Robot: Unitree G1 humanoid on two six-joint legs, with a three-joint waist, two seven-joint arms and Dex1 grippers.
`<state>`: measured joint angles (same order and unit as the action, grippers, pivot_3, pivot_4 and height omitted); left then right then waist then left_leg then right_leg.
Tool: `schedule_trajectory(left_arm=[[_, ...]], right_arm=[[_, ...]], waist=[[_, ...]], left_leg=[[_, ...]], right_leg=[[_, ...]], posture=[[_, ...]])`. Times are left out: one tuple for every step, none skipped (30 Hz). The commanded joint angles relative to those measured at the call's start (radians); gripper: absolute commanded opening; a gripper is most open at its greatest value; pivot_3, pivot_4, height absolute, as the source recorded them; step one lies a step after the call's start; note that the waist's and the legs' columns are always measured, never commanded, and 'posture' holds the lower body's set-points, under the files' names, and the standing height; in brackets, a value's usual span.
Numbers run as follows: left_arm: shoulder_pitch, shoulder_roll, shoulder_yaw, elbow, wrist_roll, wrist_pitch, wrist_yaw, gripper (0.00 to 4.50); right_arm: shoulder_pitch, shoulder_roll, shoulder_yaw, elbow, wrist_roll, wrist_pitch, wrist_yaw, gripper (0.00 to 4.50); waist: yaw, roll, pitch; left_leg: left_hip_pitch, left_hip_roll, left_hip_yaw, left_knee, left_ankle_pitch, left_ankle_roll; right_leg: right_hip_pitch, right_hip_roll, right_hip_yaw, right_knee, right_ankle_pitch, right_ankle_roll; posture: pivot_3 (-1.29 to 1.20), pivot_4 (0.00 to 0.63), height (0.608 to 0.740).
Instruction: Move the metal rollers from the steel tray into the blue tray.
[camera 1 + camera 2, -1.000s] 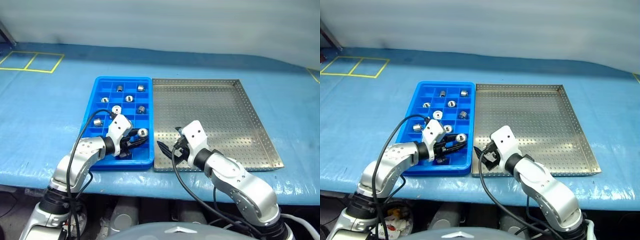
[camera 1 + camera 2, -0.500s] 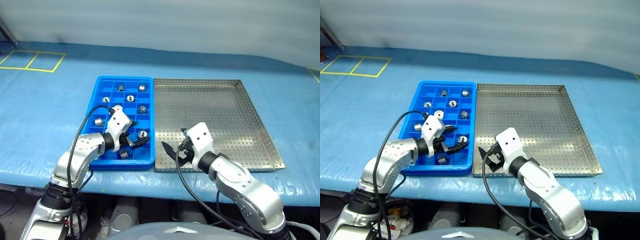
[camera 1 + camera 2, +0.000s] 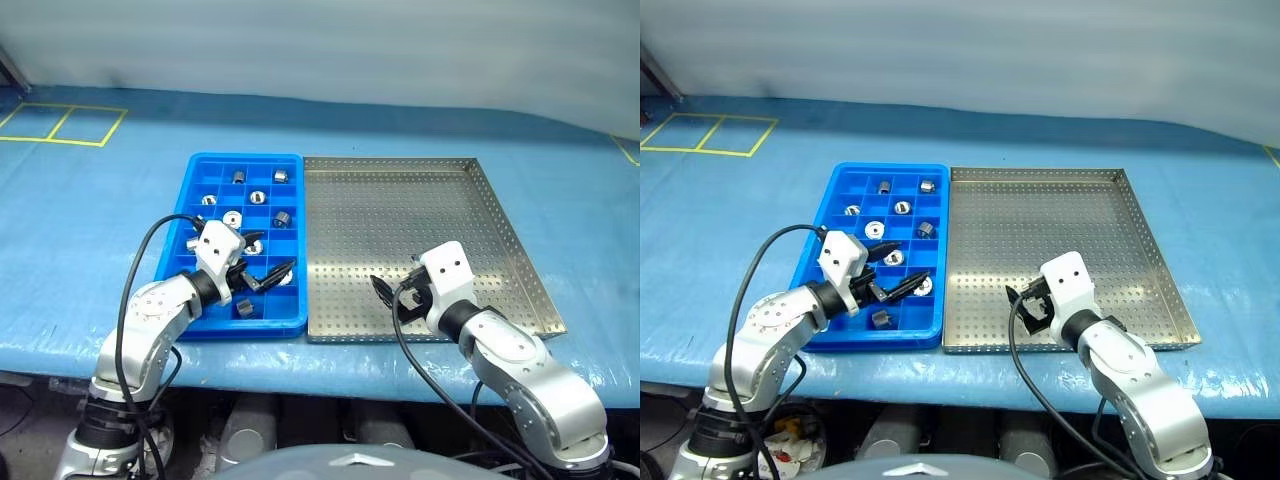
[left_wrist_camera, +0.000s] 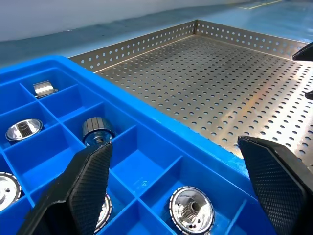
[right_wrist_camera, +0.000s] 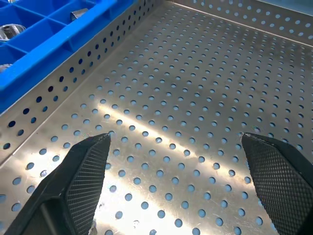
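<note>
The blue tray (image 3: 250, 326) lies left of the steel tray (image 3: 420, 220), their sides touching. Several metal rollers (image 3: 258, 197) sit in separate compartments of the blue tray. One roller (image 4: 191, 214) lies in a near compartment just below my left gripper (image 3: 270, 258). That gripper hangs open and empty over the blue tray's near right part. My right gripper (image 3: 390, 287) is open and empty above the near part of the steel tray. The steel tray's perforated floor (image 5: 195, 98) is bare wherever I see it.
Both trays rest on a blue table cover (image 3: 90, 230) close to its near edge. Yellow tape lines (image 3: 60, 125) mark the far left corner. A black cable (image 3: 135, 270) loops from my left arm beside the blue tray.
My left gripper opened and let a roller go into a near right compartment of the blue tray, then drew back a little. My right gripper slid to the right over the steel tray, still open.
</note>
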<state>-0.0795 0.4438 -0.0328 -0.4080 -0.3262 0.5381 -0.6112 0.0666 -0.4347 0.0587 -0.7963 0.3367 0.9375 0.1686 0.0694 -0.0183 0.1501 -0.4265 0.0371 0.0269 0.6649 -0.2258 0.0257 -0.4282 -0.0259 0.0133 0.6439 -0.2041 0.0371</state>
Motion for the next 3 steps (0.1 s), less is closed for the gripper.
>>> schedule_trajectory(left_arm=[[0.005,0.006,0.003,-0.055,-0.016,-0.011,-0.002,4.45],[0.008,0.009,0.006,-0.055,-0.017,-0.011,-0.004,4.45],[0.009,0.012,0.009,-0.055,-0.019,-0.012,-0.006,4.45]], right_arm=[[-0.023,0.009,0.014,-0.016,-0.013,-0.023,0.004,4.50],[-0.026,0.011,0.014,-0.016,-0.015,-0.022,0.005,4.50],[-0.028,0.012,0.014,-0.017,-0.018,-0.022,0.007,4.50]], waist=[[0.001,0.000,0.000],[0.001,0.000,0.000],[0.001,0.000,0.000]], left_leg=[[0.000,0.000,0.000,0.000,0.000,0.000],[0.000,0.000,0.000,0.000,0.000,0.000],[0.000,0.000,0.000,-0.001,0.000,0.000]], right_leg=[[0.000,0.000,0.000,0.000,0.000,0.000],[0.000,0.000,0.000,0.000,0.000,0.000],[0.000,0.000,0.000,-0.001,0.000,0.000]], posture=[[0.20,0.150,0.740],[0.20,0.150,0.740],[0.20,0.150,0.740]])
